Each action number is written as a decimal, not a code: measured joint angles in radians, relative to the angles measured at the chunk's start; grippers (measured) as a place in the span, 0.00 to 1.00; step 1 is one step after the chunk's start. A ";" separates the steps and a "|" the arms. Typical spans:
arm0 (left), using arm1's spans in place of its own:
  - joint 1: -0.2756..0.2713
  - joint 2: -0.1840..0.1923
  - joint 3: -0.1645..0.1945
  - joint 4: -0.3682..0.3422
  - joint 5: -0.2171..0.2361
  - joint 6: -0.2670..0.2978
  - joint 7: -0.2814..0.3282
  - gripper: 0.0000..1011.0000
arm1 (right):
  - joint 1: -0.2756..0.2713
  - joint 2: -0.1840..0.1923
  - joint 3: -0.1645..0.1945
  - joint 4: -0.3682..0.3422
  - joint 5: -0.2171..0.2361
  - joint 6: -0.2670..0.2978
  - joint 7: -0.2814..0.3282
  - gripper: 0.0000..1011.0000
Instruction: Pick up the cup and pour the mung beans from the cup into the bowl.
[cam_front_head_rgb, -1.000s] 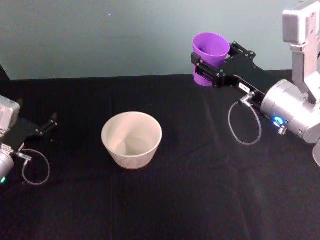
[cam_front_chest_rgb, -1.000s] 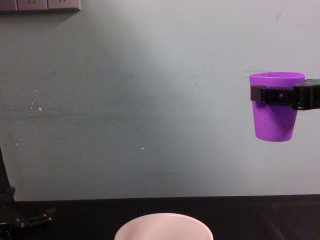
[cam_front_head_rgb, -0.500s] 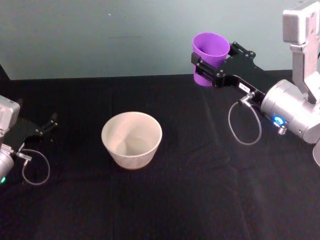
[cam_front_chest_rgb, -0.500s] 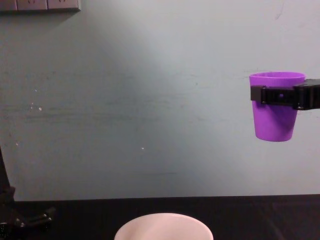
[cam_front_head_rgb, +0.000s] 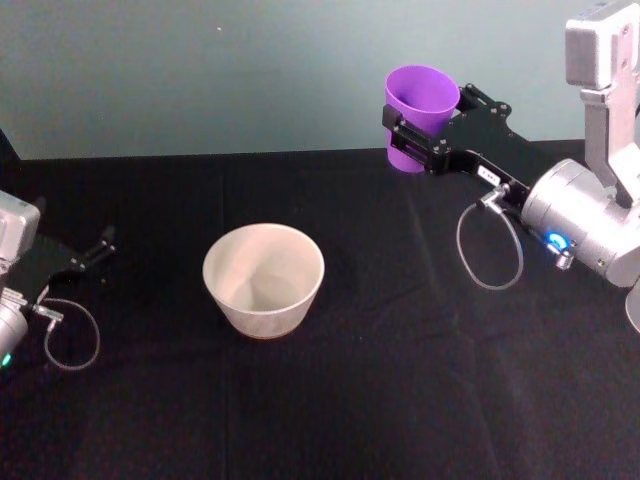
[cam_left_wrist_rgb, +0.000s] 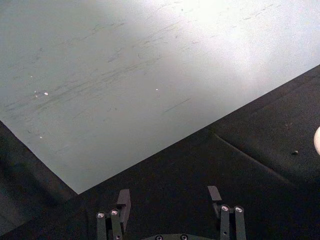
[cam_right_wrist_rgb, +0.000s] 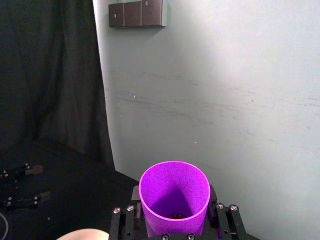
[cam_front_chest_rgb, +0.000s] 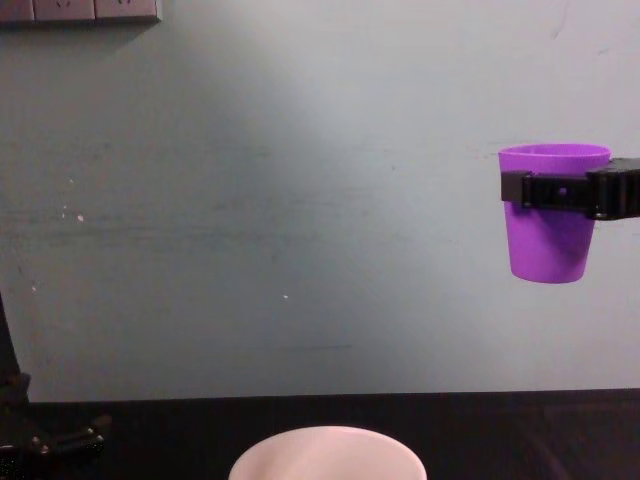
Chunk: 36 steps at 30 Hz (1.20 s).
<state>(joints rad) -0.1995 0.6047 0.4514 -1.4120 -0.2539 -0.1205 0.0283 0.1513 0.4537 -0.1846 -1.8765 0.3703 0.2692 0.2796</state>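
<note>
Right gripper (cam_front_head_rgb: 416, 140) was noted raised well above the table (cam_front_head_rgb: 400, 390), on the far right. Its fingers were pressed against the cup (cam_front_head_rgb: 421, 98), clamped just below the rim. The cup was held upright, mouth up, high against the grey-green wall (cam_front_head_rgb: 200, 70). A few mung beans (cam_right_wrist_rgb: 175, 216) were made out at the cup's bottom in the right wrist view. The bowl (cam_front_head_rgb: 263, 278) was recorded standing on the black table, nearer and left of the cup, lower and well apart from it. Left gripper (cam_front_head_rgb: 92, 252) was parked low at the table's left edge, fingers spread.
</note>
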 joint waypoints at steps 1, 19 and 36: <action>0.000 0.000 0.000 0.000 0.000 0.000 0.000 0.99 | 0.000 0.000 0.000 0.000 0.000 0.000 0.000 0.73; 0.000 0.000 0.000 0.000 0.000 0.000 0.000 0.99 | 0.000 0.000 0.000 0.000 0.000 0.000 0.000 0.73; 0.000 0.000 0.000 0.000 0.000 0.000 0.000 0.99 | 0.000 0.000 0.000 0.000 0.000 0.000 0.000 0.73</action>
<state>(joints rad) -0.1995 0.6047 0.4514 -1.4120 -0.2538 -0.1205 0.0283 0.1513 0.4537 -0.1846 -1.8765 0.3702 0.2691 0.2796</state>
